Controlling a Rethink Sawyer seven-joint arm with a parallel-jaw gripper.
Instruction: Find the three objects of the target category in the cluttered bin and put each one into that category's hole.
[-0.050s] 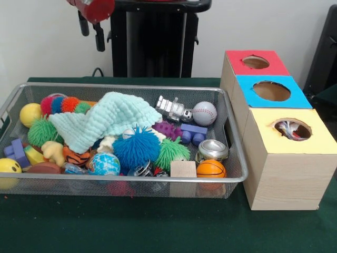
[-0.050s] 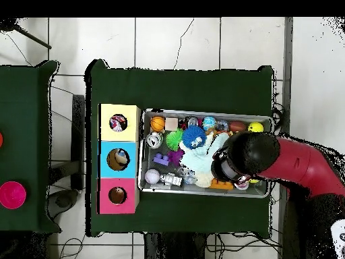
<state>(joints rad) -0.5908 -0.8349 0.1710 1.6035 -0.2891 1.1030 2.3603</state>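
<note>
My gripper [image 1: 91, 31] hangs open and empty high above the left end of the wire-mesh bin [image 1: 126, 87]. In the overhead view the arm's head [image 2: 232, 165] covers part of the bin [image 2: 205, 114], hiding the fingers. The bin holds a mint cloth [image 1: 105, 121], a blue spiky ball [image 1: 136, 147], a green spiky ball [image 1: 42, 130], a baseball [image 1: 204, 113], a small basketball [image 1: 210, 168], a globe ball [image 1: 103, 164], a toy robot [image 1: 172, 109], a metal can [image 1: 212, 150] and a wooden block [image 1: 182, 169]. Beside it stands the wooden box with a red hole [image 1: 255, 62], a blue hole [image 1: 271, 90] and a yellow hole [image 1: 292, 129].
More toys crowd the bin's left end: a yellow ball [image 1: 30, 113], a smiley ball [image 1: 8, 168], a purple block [image 1: 18, 153], a yellow duck [image 1: 52, 152]. Something striped lies inside the yellow hole. A second green table [image 2: 20, 148] with a pink disc [image 2: 12, 194] stands apart.
</note>
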